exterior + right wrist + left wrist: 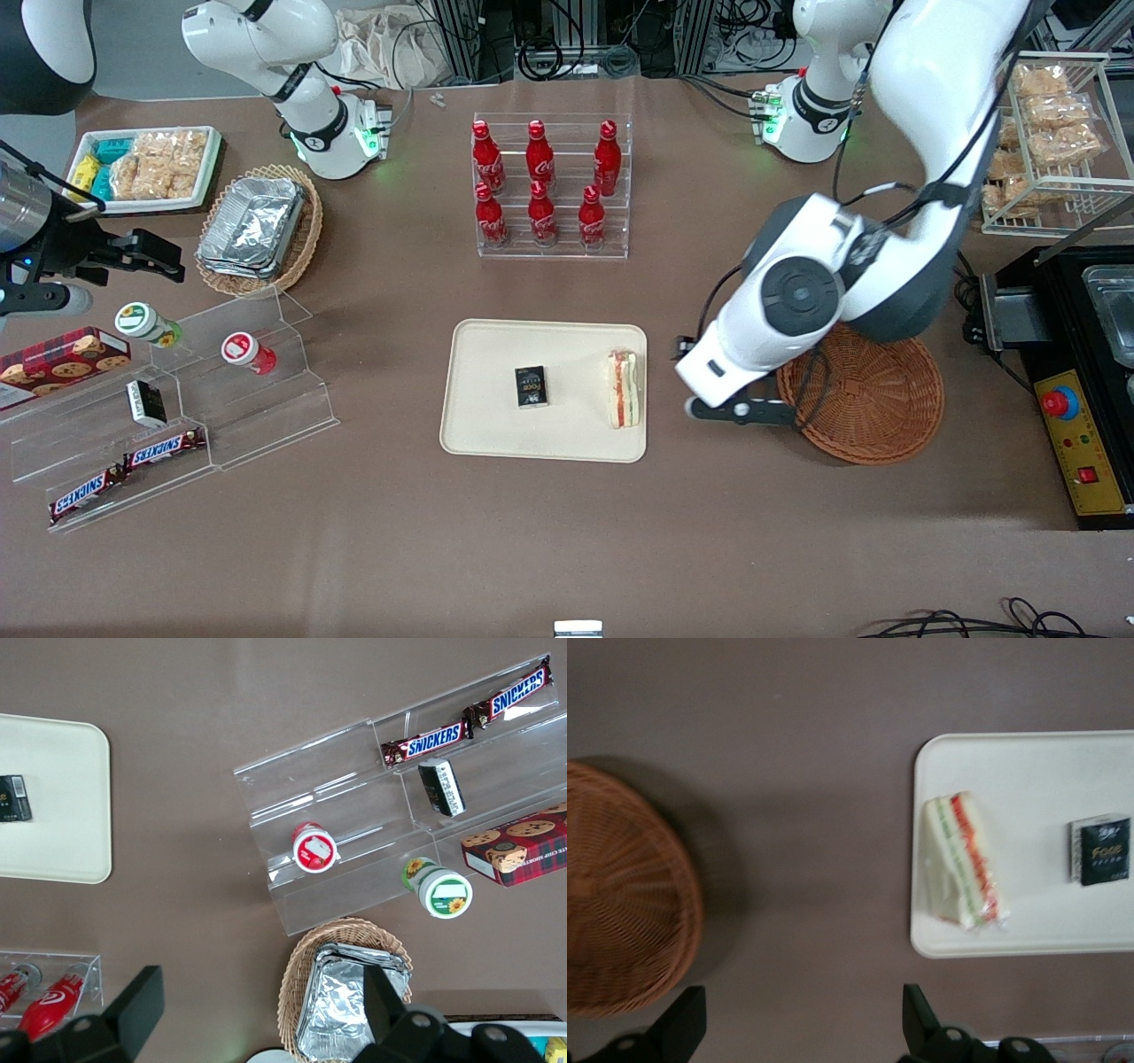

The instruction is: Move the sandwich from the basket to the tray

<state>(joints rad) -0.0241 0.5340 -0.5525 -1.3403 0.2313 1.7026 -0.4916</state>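
now sandwich [963,859] lies on tray [496,425]; open gripper [740,409] beside basket [873,399].

Bare table between tray and basket.
Gripper [722,409] hangs open there, over the gap between tray [478,434] and basket [877,399]; sandwich [624,388] lines the tray's near edge.

Even overhead light, soft shadows, slight wrist-view blur.

A small black box [532,387] lies flat near the tray's middle. Six red cola bottles [542,182] stand in a clear rack. An oval basket [301,244] holds foil containers [252,223]. Two Snickers bars [124,470] lie on clear steps.
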